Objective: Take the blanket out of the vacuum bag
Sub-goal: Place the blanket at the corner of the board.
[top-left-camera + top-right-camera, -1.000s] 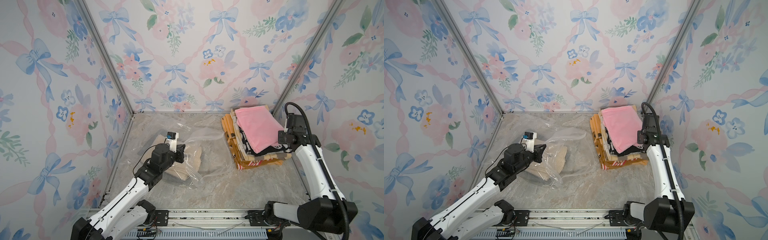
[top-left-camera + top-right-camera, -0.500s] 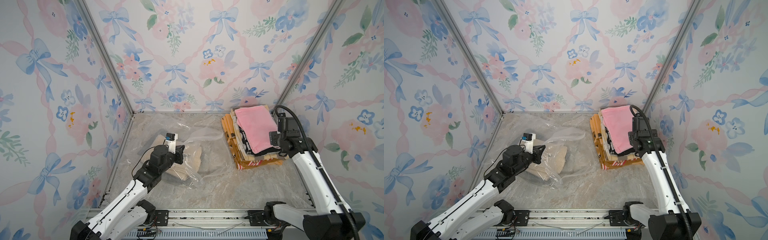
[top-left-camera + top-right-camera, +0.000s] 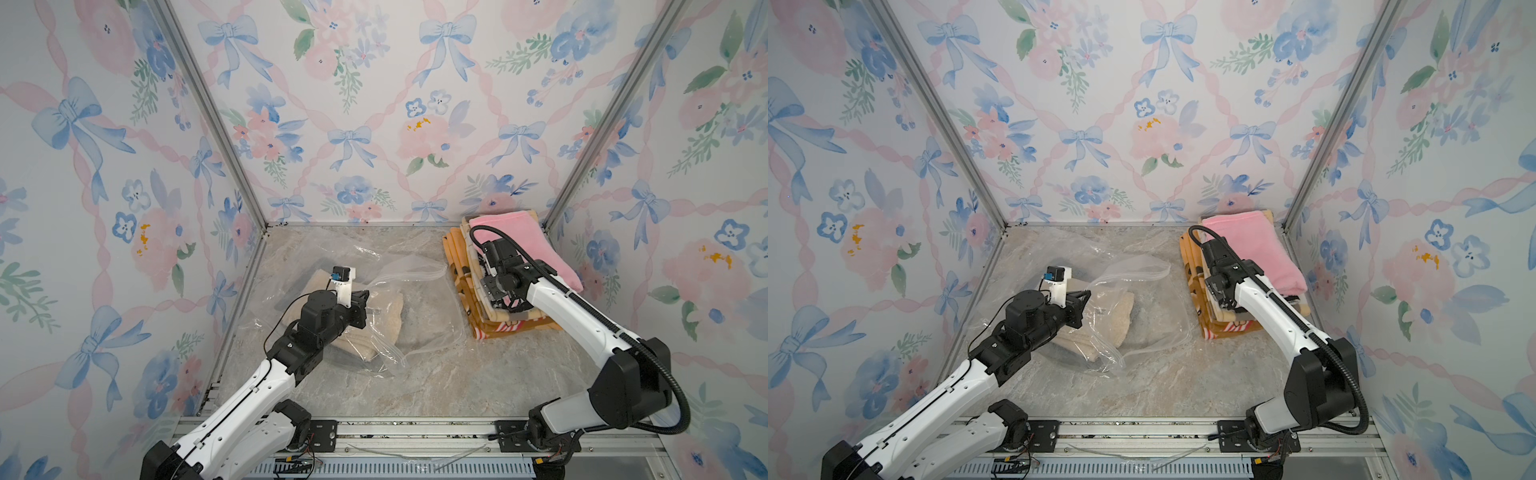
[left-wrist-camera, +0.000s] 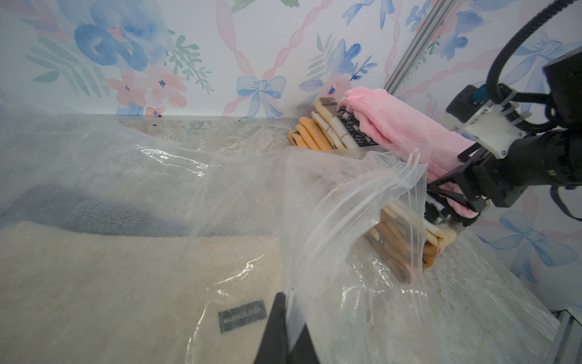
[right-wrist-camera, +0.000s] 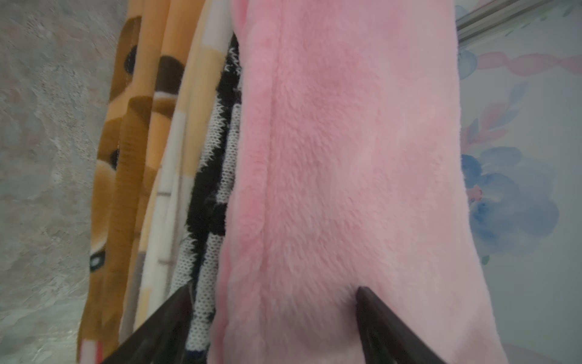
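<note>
The vacuum bag [image 3: 419,286] lies crumpled on the left half of the marble-patterned worktop [image 3: 457,374], its clear plastic spreading toward the middle. Inside it sits the blanket [image 3: 388,311], cream and fuzzy, folded, with a grey label [image 4: 242,316] reading "WARRIOR STAR" showing through the film in the left wrist view. The blanket is wholly within the bag.

The left tool [image 3: 360,300] reaches over the blanket with its fingers together, pinching a fold of the bag's plastic; from there the film rises in a loose peak, and the zip-seal edge [image 4: 412,195] hangs open above the worktop.

Near the back right corner stands a stack of folded blankets [image 3: 463,270], orange and cream at the bottom, black-and-white knit in the middle, a pink blanket [image 3: 532,241] on top. The right tool [image 5: 274,288] is at the stack's near side, its fingers [image 5: 378,312] spread wide apart on either side of the pink blanket's folded edge, clamped on nothing.
</note>
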Action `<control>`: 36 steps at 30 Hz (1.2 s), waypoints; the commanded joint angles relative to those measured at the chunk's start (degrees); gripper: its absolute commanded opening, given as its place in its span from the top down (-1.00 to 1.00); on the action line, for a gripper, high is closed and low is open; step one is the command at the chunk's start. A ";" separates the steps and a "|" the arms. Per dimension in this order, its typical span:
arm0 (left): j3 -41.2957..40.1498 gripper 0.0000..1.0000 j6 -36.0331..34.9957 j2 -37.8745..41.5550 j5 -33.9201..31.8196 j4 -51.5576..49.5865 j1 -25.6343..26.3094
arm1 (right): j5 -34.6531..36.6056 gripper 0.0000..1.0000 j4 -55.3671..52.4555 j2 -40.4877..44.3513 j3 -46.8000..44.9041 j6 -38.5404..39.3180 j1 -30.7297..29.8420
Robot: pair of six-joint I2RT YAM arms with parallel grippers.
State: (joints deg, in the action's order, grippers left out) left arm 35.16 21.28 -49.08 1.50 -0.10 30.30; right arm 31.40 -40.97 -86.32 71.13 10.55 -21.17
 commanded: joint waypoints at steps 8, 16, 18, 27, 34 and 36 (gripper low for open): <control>-0.88 1.00 -0.18 1.61 -0.71 -2.35 -0.50 | 4.73 -0.35 0.72 -7.34 6.29 1.15 -0.04; -0.75 1.00 0.25 0.71 -0.03 -1.33 -0.51 | 0.08 -0.10 -0.67 -5.42 7.79 0.80 2.02; -0.79 1.00 0.34 0.70 0.10 -1.13 -0.51 | -0.67 0.04 -0.69 -4.87 7.79 0.78 3.08; -0.44 1.00 0.26 0.43 0.31 -0.96 -0.47 | -5.80 0.98 -1.10 -4.33 9.58 1.58 8.38; -0.79 1.00 0.49 0.64 0.19 -0.91 -0.50 | -13.39 1.00 -5.08 -3.89 15.04 1.23 12.17; -0.88 1.00 0.37 0.74 0.11 -1.12 -0.51 | -18.27 1.00 -8.00 -4.18 17.77 0.82 13.77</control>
State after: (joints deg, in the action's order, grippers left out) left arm 34.70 21.30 -48.47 1.37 -0.51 30.28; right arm 19.92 -44.45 -92.12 84.84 11.84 -9.45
